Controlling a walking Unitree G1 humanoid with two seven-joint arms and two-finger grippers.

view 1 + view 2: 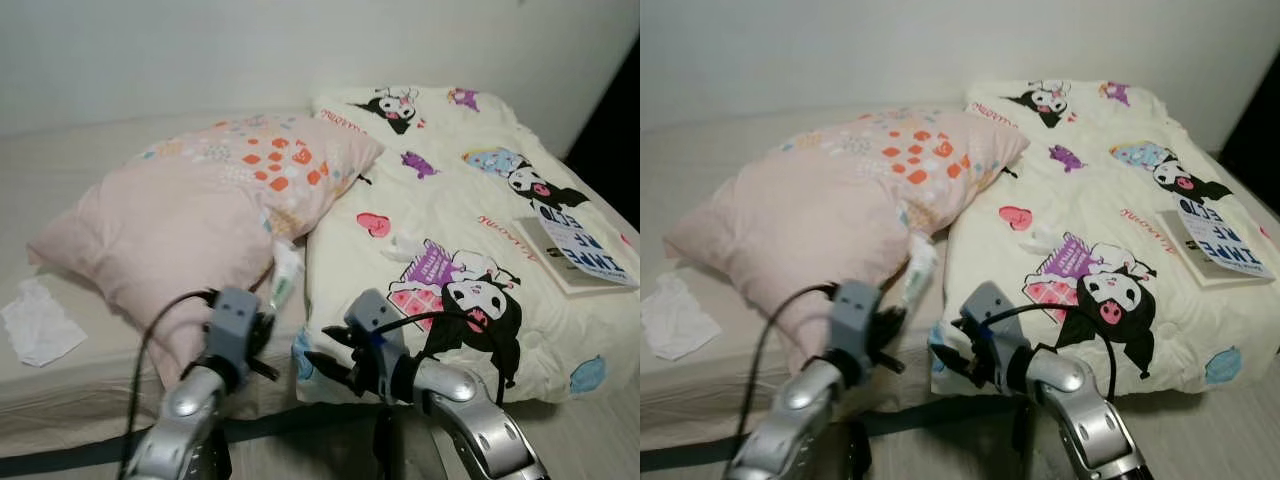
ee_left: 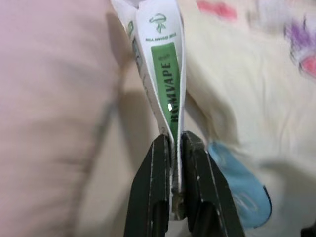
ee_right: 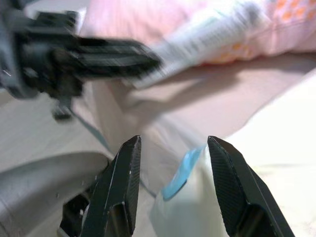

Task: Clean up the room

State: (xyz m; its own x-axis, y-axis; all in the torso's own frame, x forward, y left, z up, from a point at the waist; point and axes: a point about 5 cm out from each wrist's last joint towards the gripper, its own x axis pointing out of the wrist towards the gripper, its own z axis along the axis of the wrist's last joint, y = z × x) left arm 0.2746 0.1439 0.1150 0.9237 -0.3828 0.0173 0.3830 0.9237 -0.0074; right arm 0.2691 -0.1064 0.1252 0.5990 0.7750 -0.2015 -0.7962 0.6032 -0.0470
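- Two big soft things fill mid-frame: a cream cartoon-print quilt [image 1: 470,230] at right, a pink patterned pillow [image 1: 200,215] at left.
- Between them, low centre, a white-and-green tube [image 2: 165,74] is held in the air.
- Left gripper [image 2: 174,163] is clamped on the tube's flat end; right gripper [image 3: 173,168] hangs spread, holding nothing.
- Step in hand seems carrying the tube, already lifted clear.
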